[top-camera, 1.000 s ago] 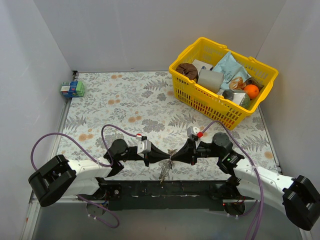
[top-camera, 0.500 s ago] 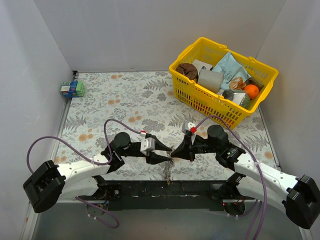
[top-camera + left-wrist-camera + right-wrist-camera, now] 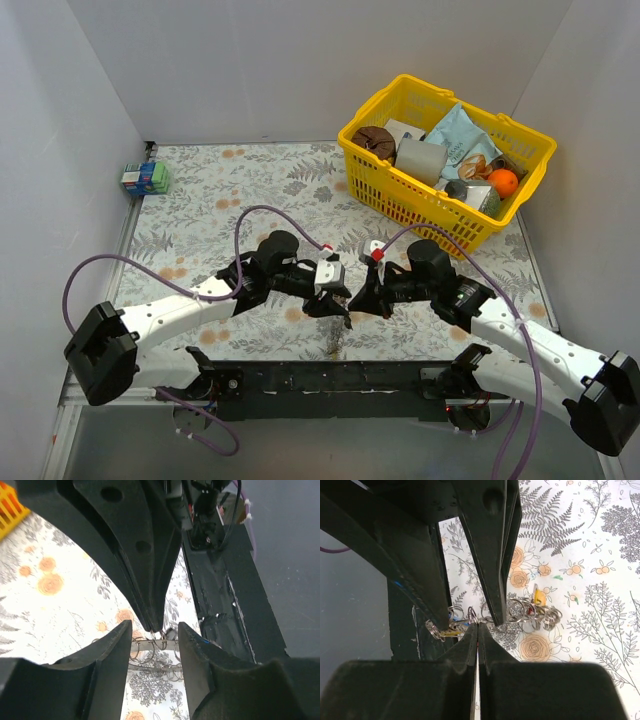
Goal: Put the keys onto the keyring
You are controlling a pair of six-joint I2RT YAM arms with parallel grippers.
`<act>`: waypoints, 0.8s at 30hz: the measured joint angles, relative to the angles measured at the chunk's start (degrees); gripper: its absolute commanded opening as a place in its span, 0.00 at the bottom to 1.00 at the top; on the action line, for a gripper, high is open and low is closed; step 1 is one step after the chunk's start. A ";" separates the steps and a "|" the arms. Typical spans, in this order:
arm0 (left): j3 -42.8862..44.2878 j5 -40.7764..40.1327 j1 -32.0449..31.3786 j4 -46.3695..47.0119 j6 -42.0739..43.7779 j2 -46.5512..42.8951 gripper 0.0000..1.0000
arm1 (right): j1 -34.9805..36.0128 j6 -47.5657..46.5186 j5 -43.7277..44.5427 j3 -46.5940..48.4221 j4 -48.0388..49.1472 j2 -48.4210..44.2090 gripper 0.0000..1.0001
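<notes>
Left gripper [image 3: 154, 630]: half open, holds nothing.
Right gripper [image 3: 478, 630]: closed tight, pinches the keyring [image 3: 520, 616].
Keys [image 3: 539, 596]: bunched beside its tip.

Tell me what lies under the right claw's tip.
A tangle of silver rings with keys, yellow and red heads showing, over the floral cloth. A finger of the left claw covers its middle.

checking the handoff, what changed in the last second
The left claw opened, its arm swinging farther out over the table. The right claw stayed shut at the keys, barely shifting. The keys and the yellow basket stayed put.
</notes>
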 measured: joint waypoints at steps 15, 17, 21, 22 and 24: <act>3.50 1.44 0.00 -10.34 4.94 5.40 0.33 | 0.00 -2.43 3.19 0.04 -6.49 -0.46 0.01; 3.50 1.66 0.00 -9.92 4.90 5.40 0.33 | 0.00 -2.43 3.19 0.04 -6.51 -0.44 0.01; 3.50 2.21 0.00 -8.94 4.63 5.44 0.31 | 0.00 -2.43 3.19 0.04 -6.51 -0.44 0.01; 3.50 2.34 0.00 -8.63 4.55 5.55 0.30 | 0.00 -2.43 3.19 0.04 -6.51 -0.44 0.01; 3.61 2.75 0.00 -7.82 4.28 6.16 0.29 | 0.00 -2.43 3.17 0.04 -6.51 -0.44 0.01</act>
